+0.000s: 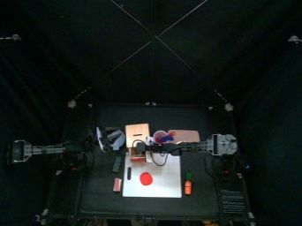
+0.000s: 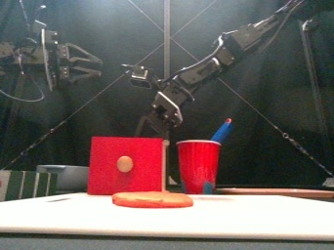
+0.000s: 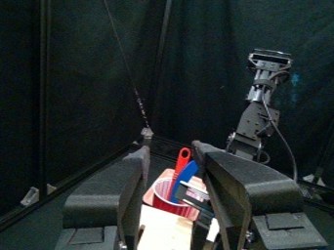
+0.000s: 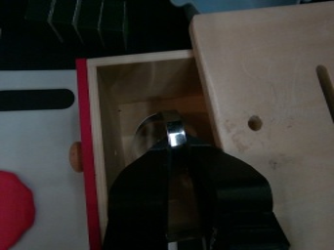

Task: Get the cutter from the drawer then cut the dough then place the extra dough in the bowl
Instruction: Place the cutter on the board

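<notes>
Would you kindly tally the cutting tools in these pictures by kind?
Knives: 2, a blue knife and a red knife, both in the cup
Cutter: 1, in the drawer
Total: 3

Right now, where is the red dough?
In the front view, the dough lies on the white board, before the red drawer front and red cup.

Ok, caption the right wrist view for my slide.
Right pincer over the wooden box's open red-fronted drawer, at the metal cutter inside.
</notes>
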